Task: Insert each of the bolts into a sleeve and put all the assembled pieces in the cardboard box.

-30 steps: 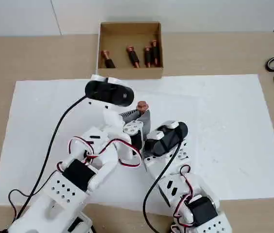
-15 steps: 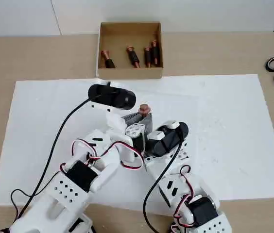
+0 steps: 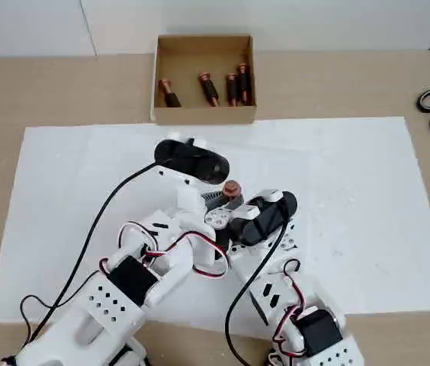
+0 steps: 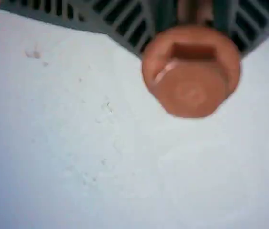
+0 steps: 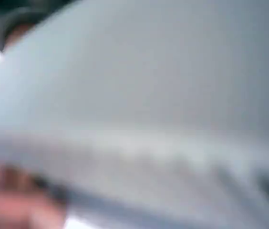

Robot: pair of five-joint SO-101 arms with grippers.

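Step in hand: insertion of the fifth bolt (image 3: 232,187). We judge the pairing with its sleeve to be under way, but we cannot tell whether a sleeve is already on the shank.
Left gripper (image 3: 219,200): clenched on the bolt, with the copper head standing clear of the grey jaws in the left wrist view (image 4: 191,71).
Right gripper: we cannot tell its state. The right arm (image 3: 267,216) sits just beside the left gripper, over the white sheet (image 3: 352,198).
Bolt location: held above the sheet, near the middle of the table and well apart from the cardboard box (image 3: 203,114).
Box contents: four assembled pieces (image 3: 209,89) lie inside, so we judge the task mostly done.
Next move: we expect it to call for keeping the bolt axis in line with the sleeve bore and maintaining a firm clamp. The finished piece then has to be carried over the near wall of the box and released inside.
Change from earlier frames: the left gripper and bolt have drawn back from the box toward the right arm. The right arm has held its place.
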